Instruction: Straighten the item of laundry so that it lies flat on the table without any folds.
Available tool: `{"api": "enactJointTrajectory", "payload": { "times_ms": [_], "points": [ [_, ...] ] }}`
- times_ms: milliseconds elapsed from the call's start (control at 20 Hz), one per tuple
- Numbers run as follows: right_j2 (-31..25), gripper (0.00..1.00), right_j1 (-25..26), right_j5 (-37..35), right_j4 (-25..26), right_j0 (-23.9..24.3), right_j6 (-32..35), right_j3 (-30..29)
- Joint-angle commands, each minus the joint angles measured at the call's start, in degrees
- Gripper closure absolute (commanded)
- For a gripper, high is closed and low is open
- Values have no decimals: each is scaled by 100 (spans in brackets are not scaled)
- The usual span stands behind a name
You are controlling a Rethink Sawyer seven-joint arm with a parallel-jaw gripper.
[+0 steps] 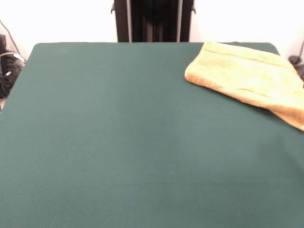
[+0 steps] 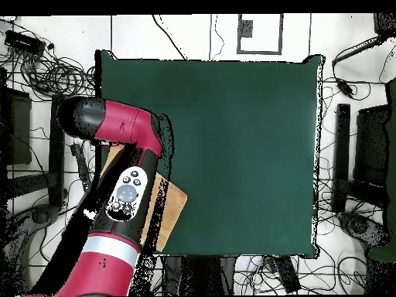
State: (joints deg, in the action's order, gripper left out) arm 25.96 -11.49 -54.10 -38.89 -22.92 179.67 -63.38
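The orange-tan towel lies at the far right corner of the green table, reaching the table's right edge. It looks doubled over, with a lower layer sticking out at its near right end. In the overhead view the towel sits at the table's lower left corner, and the red arm stretched above it hides most of it. Neither view shows the gripper itself.
Coiled cables and black stands ring the table on the floor. More cables lie beside the table's left edge in the front view.
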Motion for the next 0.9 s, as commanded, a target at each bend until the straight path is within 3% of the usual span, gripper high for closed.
{"api": "enactJointTrajectory", "payload": {
  "times_ms": [50, 150, 600, 900],
  "points": [
    [-826, 0, 328, 444, -282, -98, 1234, -564],
    [-898, 0, 336, 542, -244, -38, 947, -620],
    [-923, 0, 500, 784, -201, -79, 1074, -554],
    [-901, 0, 366, 432, -40, 14, 784, -582]
  ]
}}
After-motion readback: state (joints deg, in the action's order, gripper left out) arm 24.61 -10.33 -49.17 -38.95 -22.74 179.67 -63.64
